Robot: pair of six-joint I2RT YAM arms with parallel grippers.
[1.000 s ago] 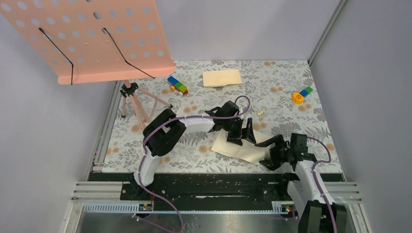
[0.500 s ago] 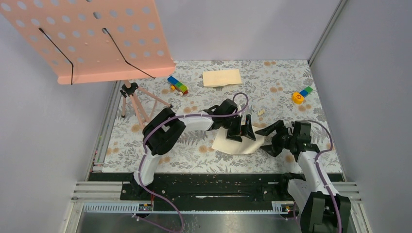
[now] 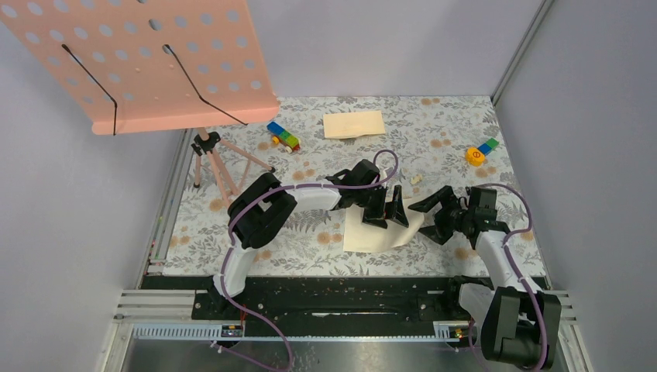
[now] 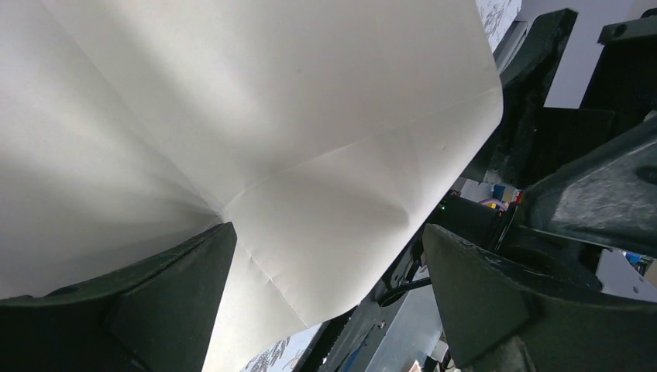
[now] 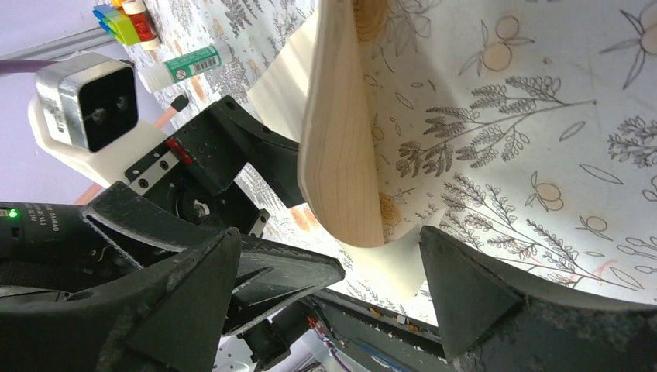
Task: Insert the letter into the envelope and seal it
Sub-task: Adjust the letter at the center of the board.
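L gripper (image 3: 387, 219): jaws spread wide, pointing down over the letter (image 3: 368, 236); nothing pinched.
L wrist view: cream paper fills the gap between the two fingers (image 4: 155, 302), with a crease running through it. Fingertips may be touching the sheet, but the view is too close to tell.
R gripper (image 3: 428, 218): jaws wide apart, holding nothing; aimed at the letter's right edge, just beside it.
R wrist view: the sheet's edge is curled up off the cloth and stands betw. the two open fingers, touching neither.
Letter: near-centre of the table (image 3: 310, 240), just ahead of the arm bases, partly under the L gripper. Not flat; right side is lifted and bowed, the rest is lying on the floral cloth.
Envelope (image 3: 354, 124): tan oblong, flat at the far-centre of the table, well apart from the letter and both grippers.
Grippers rel. to each other: close, L over the sheet, R at its right edge.
Music stand (image 3: 139, 62): peach, perforated, far-left corner, on a tripod.
Toy blocks (image 3: 283, 136): left of the envelope; another small set is at the far right.
Glue stick (image 5: 186, 63): lying on the cloth, seen only in the R wrist view, near the blocks.
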